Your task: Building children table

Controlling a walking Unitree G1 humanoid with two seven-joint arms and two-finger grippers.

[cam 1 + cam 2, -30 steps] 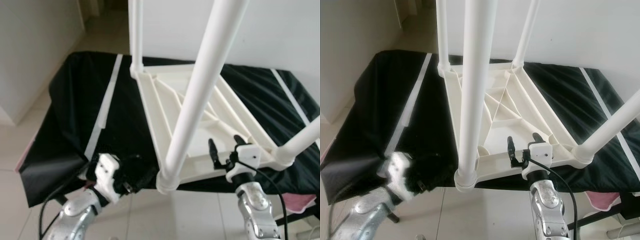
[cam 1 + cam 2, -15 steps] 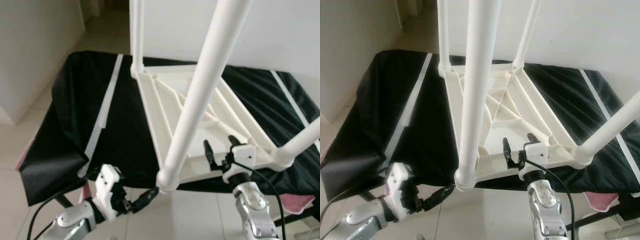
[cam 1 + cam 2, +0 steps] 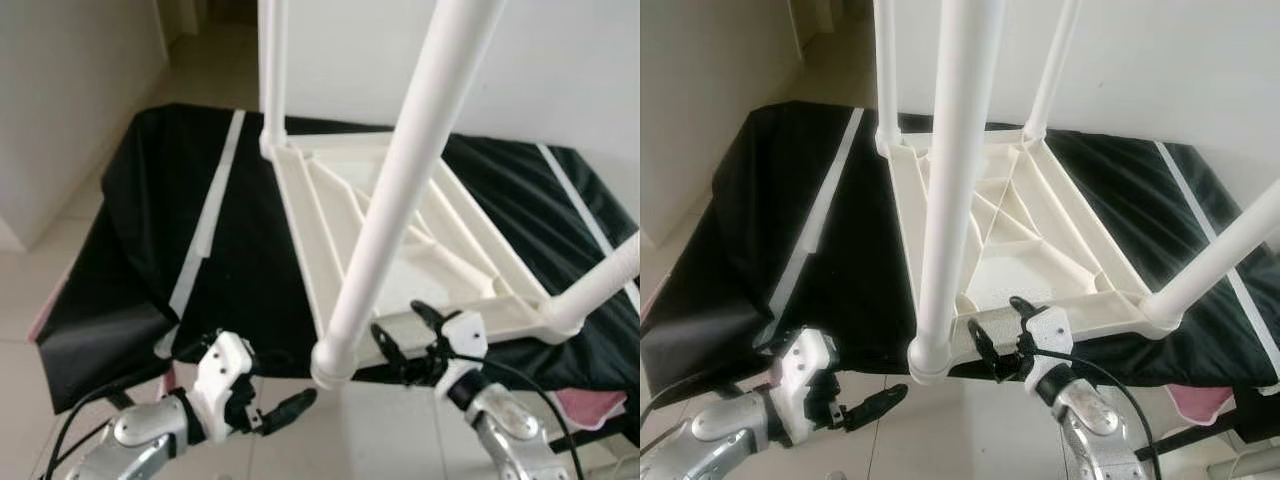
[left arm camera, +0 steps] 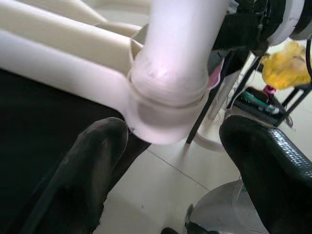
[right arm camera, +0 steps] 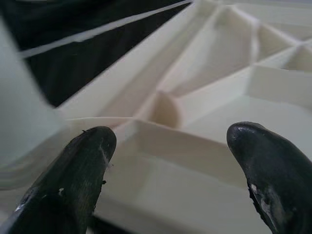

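Note:
A white children's table [image 3: 1012, 232] lies upside down on a black-covered surface, its legs pointing up. The near-left leg [image 3: 956, 170] stands in a round corner socket [image 3: 930, 356] at the front edge. Below and left of that socket, over the floor, my left gripper [image 3: 277, 410] is open. In the left wrist view the socket [image 4: 165, 102] sits just beyond the two spread fingers [image 4: 92, 165]. At the table's front rail [image 5: 187, 146], right of the socket, my right gripper [image 3: 1002, 325] is open and holds nothing.
White tape strips [image 3: 825, 205] run along the black cover [image 3: 770, 200]. Pale tiled floor [image 3: 60, 250] lies to the left and in front, a white wall [image 3: 1160, 60] behind. A pink cloth [image 3: 1200, 400] hangs at the lower right. A stand with something yellow [image 4: 282, 68] is nearby.
My left gripper has come off the black cover's edge and reached rightward under the corner socket. My right gripper has slid left along the front rail and tilted.

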